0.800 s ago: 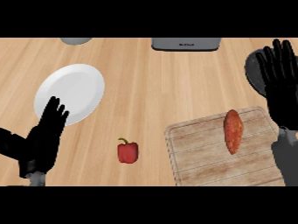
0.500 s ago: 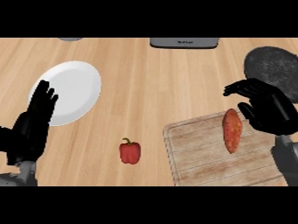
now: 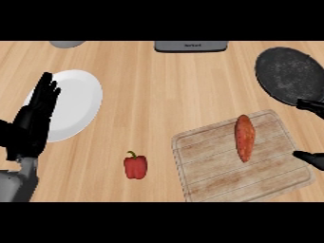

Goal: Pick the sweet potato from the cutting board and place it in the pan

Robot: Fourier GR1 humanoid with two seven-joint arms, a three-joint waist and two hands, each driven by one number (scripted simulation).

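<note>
Sweet potato lies lengthwise on the cutting board, right of centre, tapered ends, nothing touching it. Pan sits just beyond the board's far right corner. Your right hand is at the right edge, mostly cut off; fingers and thumb spread wide apart, holding nothing, near the potato but apart from it. Left hand rests open by the plate, fingers up. Expect the potato to be stiff, fairly light, a bit rolly. You probably want to grab across the thick middle, not the narrow tips. Pepper is irrelevant.
</note>
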